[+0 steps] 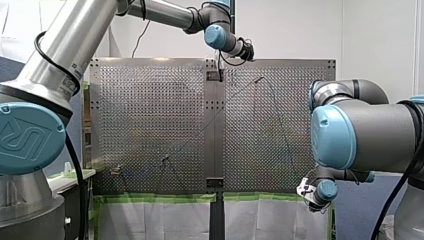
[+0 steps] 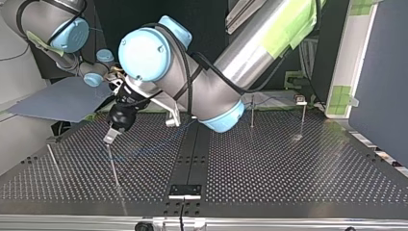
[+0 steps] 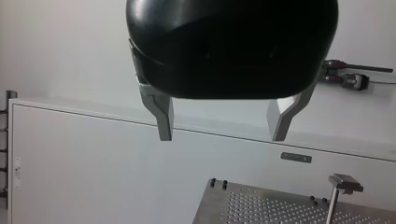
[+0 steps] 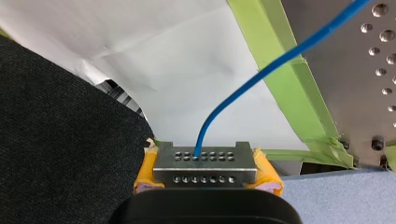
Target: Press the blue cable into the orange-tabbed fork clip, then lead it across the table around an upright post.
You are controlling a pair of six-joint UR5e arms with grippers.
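Note:
The blue cable (image 4: 280, 56) comes out between the yellow pads of my right gripper (image 4: 200, 154), which is shut on a perforated metal block just off the table's near corner. In the front view the cable (image 1: 281, 125) rises from my right gripper (image 1: 306, 192) to a far upright post (image 1: 257, 79). From there it slants down to a near post (image 1: 165, 159), towards the orange-tabbed fork clip (image 1: 116, 171). My left gripper (image 3: 223, 135) hangs open with nothing between its metal fingers. It is high over the table's far middle (image 1: 220, 64), and in the top view (image 2: 110, 136) above a thin post (image 2: 114, 166).
Another thin post (image 2: 53, 161) stands at the top view's left. A T-topped post (image 3: 343, 184) rises from the perforated table (image 3: 261, 207) ahead of my left gripper. Green tape (image 4: 285, 88) and white sheeting (image 1: 165, 220) line the near edge.

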